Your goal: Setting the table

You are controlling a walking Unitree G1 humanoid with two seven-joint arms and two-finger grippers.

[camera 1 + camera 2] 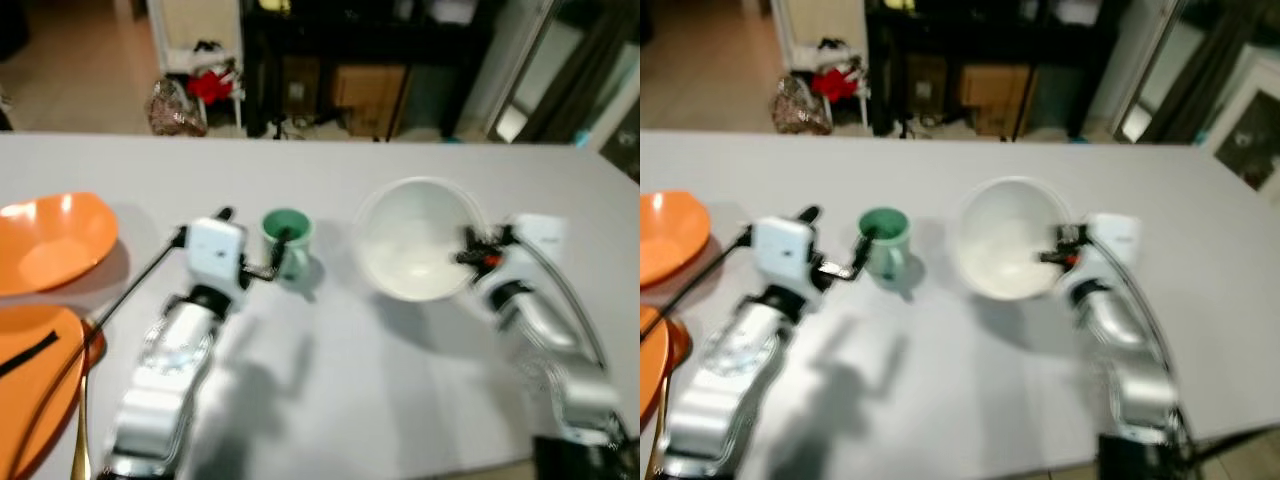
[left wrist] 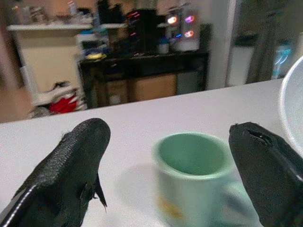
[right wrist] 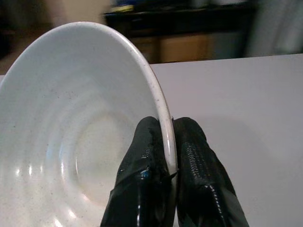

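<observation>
Right claw (image 3: 171, 156) clamped tight over the rim of the white bowl (image 1: 415, 245), one finger inside and one outside, bowl tipped up near the middle of the grey surface (image 1: 350, 400). Left claw (image 2: 175, 175) spread wide, empty, higher than the green mug (image 2: 191, 175) just left of the bowl. Best handled by closing squarely on the mug's body and lowering the bowl level, slowly, given the thin rim pinch.

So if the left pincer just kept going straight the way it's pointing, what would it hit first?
Most likely nothing on the table: it would pass over the pale green ceramic mug, which stands upright on the grey table ahead of the open left pincer, lower than its fingers.
</observation>
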